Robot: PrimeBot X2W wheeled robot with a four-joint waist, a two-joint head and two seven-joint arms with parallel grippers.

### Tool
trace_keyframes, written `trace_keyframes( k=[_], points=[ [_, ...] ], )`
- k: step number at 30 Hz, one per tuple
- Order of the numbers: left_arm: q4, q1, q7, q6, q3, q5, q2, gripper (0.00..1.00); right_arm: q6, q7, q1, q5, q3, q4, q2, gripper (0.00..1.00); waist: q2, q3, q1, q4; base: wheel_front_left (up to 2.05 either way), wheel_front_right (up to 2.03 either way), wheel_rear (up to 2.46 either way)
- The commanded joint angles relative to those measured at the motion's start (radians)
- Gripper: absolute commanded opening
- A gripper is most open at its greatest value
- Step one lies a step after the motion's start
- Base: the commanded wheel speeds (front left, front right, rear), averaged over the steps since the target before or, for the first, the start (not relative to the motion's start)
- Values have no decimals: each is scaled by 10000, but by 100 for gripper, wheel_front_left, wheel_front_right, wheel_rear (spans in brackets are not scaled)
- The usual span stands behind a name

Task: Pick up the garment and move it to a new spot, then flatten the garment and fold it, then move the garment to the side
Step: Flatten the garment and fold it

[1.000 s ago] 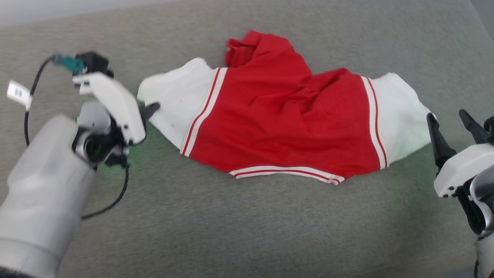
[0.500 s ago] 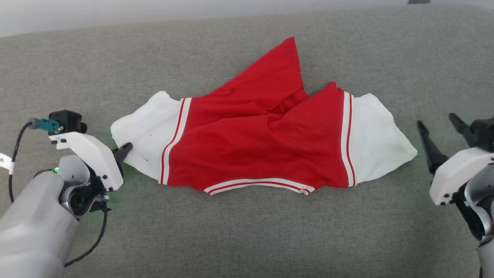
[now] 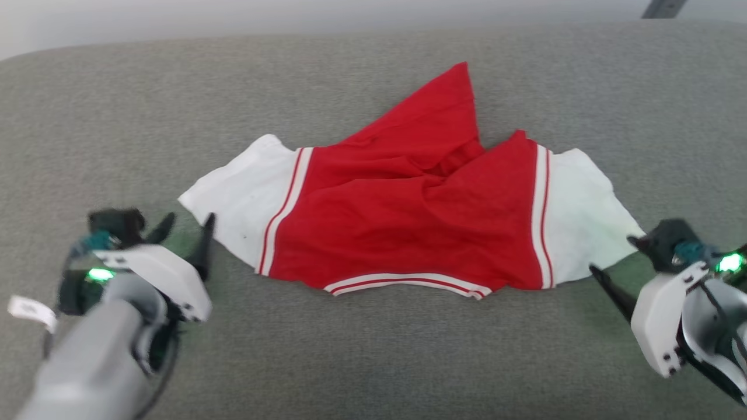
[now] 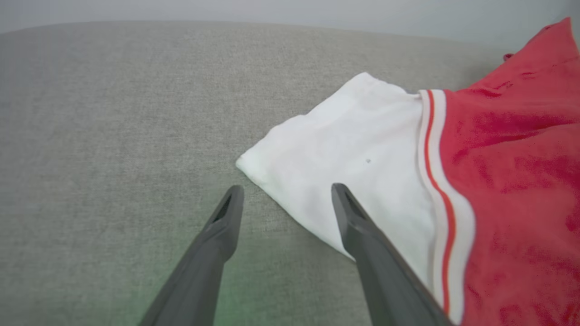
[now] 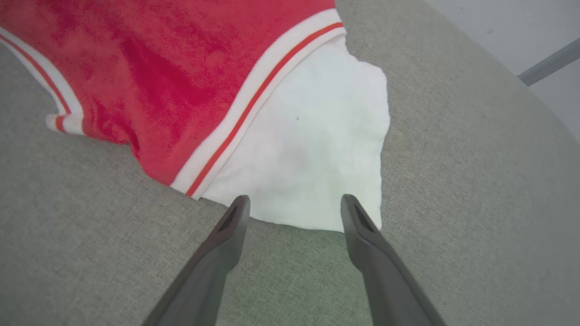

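The garment [image 3: 408,221] lies between left claw [image 3: 187,230] and right claw [image 3: 617,263], both spread empty, apparently not quite touching it.

One garment [image 3: 408,221] (red-and-white), two grippers [image 3: 189,219] [image 3: 613,254]

the grey woven fabric surface [image 3: 373,361] has a curved far edge. beyond it is a pale background [image 3: 175,17] with a slanted grey bar [image 3: 662,8].
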Motion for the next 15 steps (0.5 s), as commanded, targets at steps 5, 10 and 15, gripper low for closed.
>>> trace_keyframes(
  k=[5,10,15],
  points=[
    [-1091,1002,-1200,827,114,910,-438,100,-7,820,129,720,1221,-466,-1192,100,0,13,0,560,0,0,0],
    [-3457,2248,-1246,2016,1546,2794,-958,100,-7,1032,-243,1056,1766,-469,-1976,100,0,189,0,1066,0,0,0],
    [-5225,3513,-1254,2538,2783,4850,-1729,100,-7,903,-605,1327,2162,-73,-2392,100,0,402,0,1551,0,0,0]
  ],
)
